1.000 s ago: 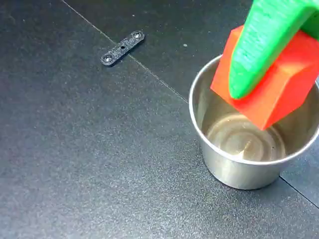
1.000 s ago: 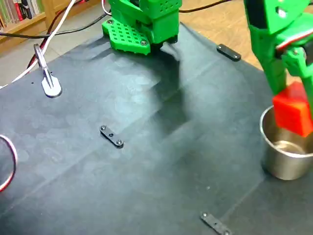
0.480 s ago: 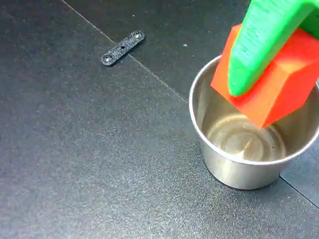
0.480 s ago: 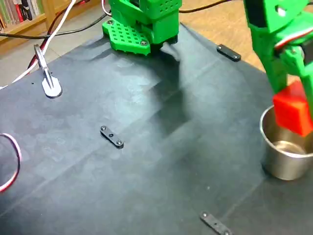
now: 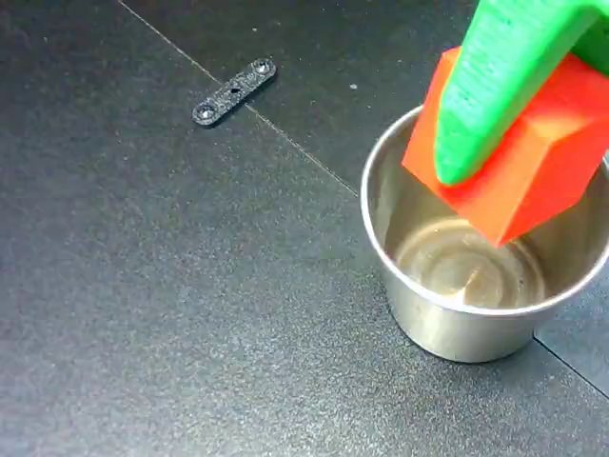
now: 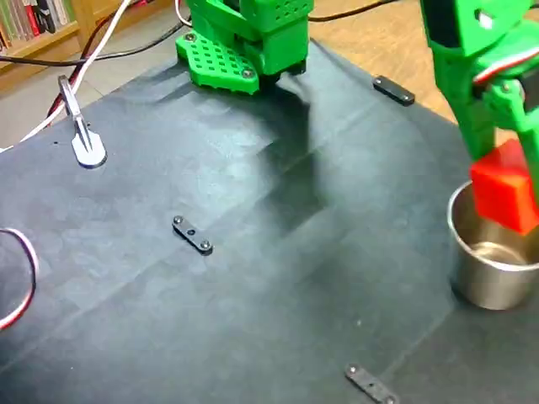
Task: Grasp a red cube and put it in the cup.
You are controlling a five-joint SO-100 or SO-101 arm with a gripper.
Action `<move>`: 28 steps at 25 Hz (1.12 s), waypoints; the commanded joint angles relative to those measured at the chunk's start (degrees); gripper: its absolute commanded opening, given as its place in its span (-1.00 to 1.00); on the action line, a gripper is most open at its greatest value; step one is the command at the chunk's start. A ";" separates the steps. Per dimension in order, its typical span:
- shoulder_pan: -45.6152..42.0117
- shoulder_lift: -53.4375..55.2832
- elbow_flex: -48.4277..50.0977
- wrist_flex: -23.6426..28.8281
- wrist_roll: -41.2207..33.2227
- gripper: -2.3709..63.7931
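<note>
Green end effector (image 5: 495, 143) grips the red cube (image 5: 519, 162) tilted, just above the steel cup (image 5: 457, 328) mouth at approx 1 o'clock of its rim, w/ cup on dark desk (image 5: 171, 286).

I'm seeing a bright green hand (image 5: 533, 114), red-orange cube (image 5: 533, 181) glowing between its fingers, shiny silver cup (image 5: 457, 324), matte black counter (image 5: 143, 286), small black bracket (image 5: 233, 92) lying on it

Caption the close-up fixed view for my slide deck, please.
Green gripper holds the red cube over the steel cup.
</note>
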 commanded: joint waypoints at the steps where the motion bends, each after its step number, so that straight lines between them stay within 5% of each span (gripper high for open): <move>1: 0.09 0.70 -0.18 0.62 -0.53 -0.60; 10: 0.00 0.79 -0.26 5.19 -0.44 -0.30; 28: 0.00 1.76 -0.44 4.48 -1.05 -0.29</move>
